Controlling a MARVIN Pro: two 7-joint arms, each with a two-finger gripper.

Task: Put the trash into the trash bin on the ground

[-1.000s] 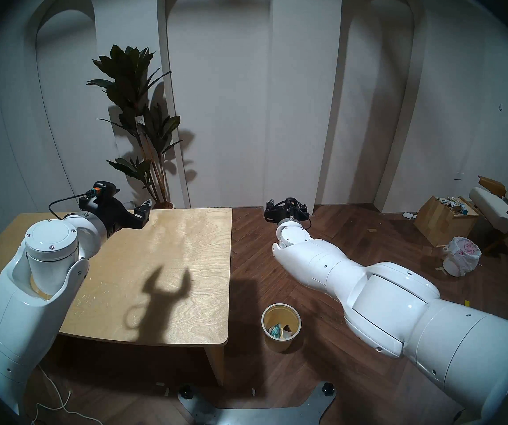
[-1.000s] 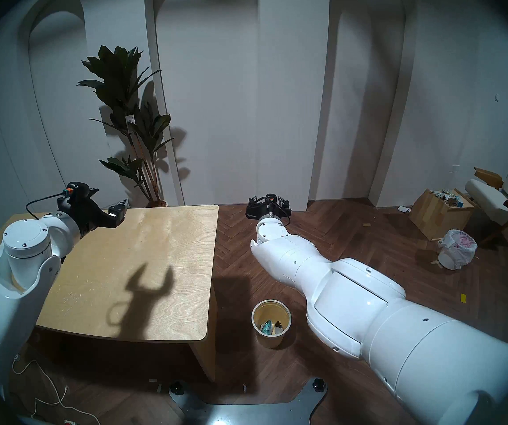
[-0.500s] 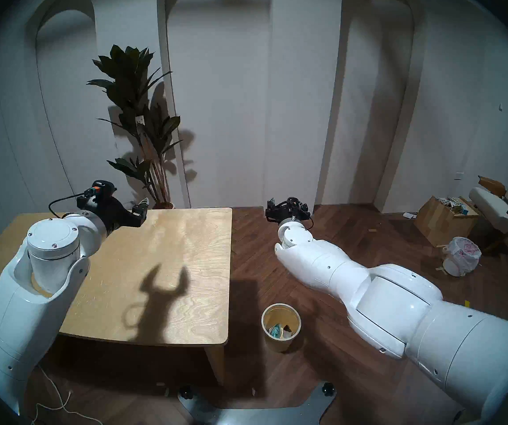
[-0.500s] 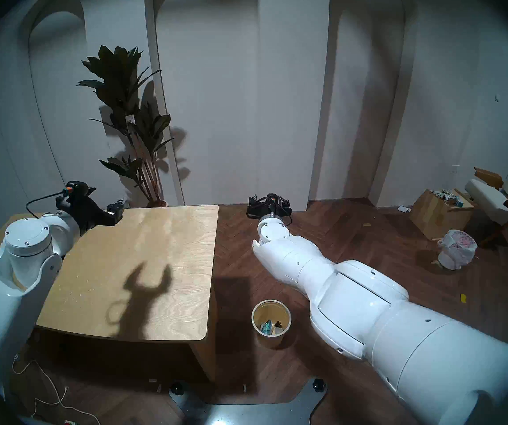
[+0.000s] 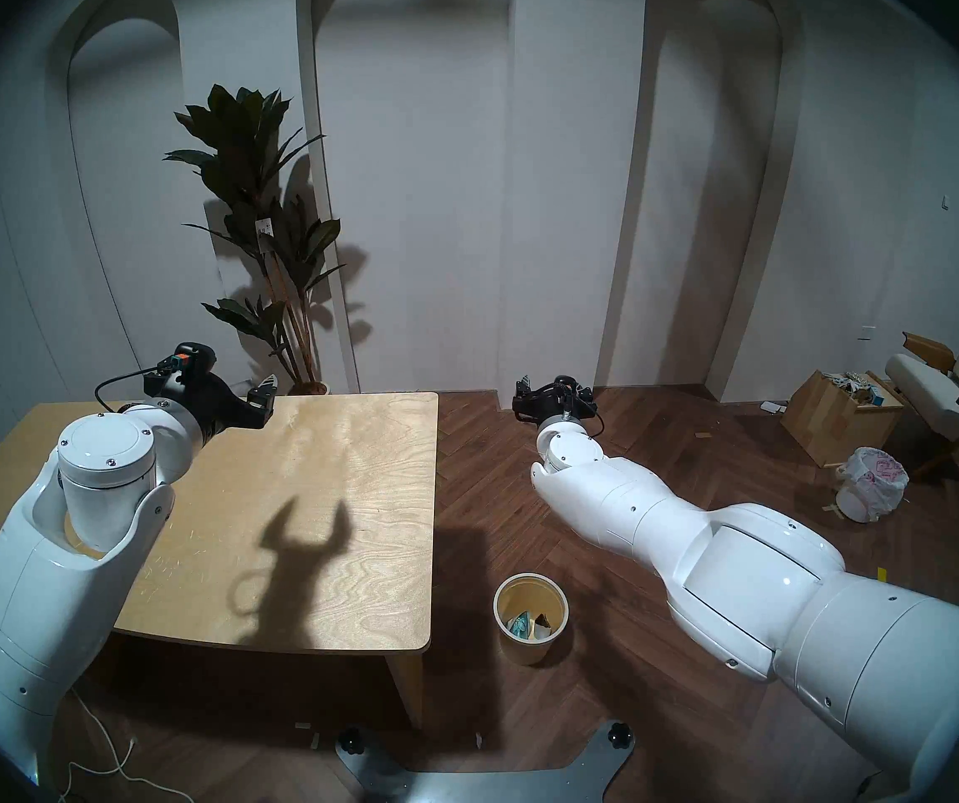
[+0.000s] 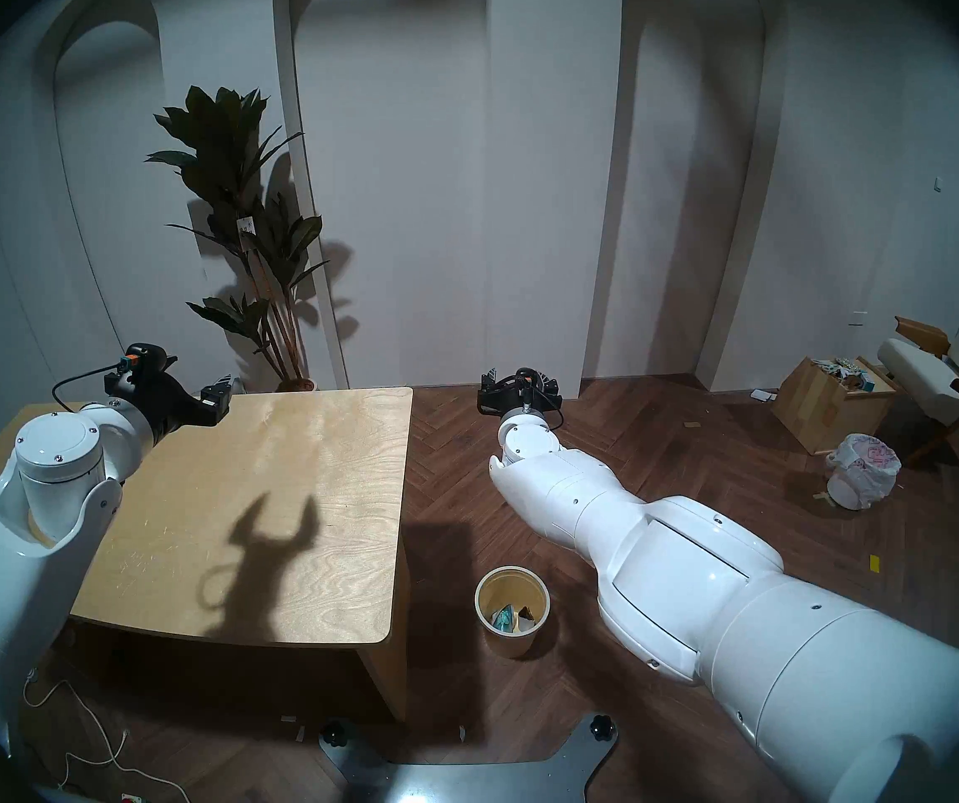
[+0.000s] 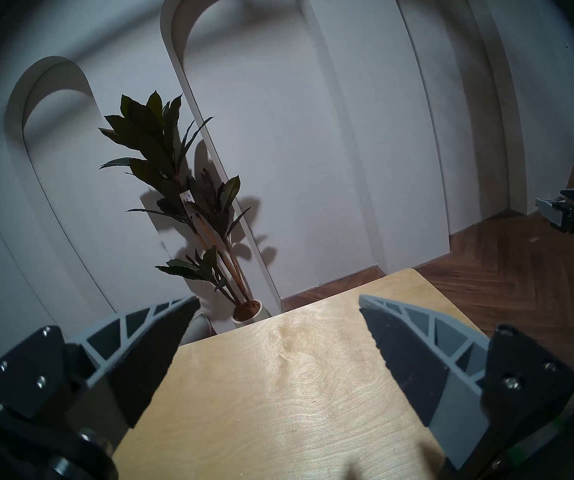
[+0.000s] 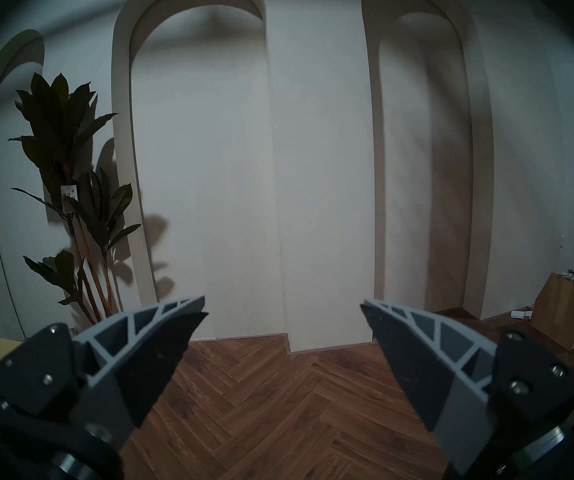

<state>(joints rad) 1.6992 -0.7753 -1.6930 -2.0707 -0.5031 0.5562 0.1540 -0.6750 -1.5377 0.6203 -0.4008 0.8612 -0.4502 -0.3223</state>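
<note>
The worktop (image 5: 321, 495) is pale blond wood with wavy grain, the floor (image 5: 523, 495) dark brown herringbone, the bin (image 5: 530, 651) cream outside and yellowish inside, the arms (image 5: 755, 581) glossy white, the plant (image 5: 257, 164) dark green.

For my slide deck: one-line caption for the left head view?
Both claws, left and right, open and empty; trash in the cream bin beside the table.

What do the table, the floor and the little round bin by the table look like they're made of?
Table: pale plywood, going by the swirling grain and matte sheen. Floor: dark wood or laminate laid in herringbone. Bin: probably plastic, cream outside, yellowish inside, with a smooth rim.
</note>
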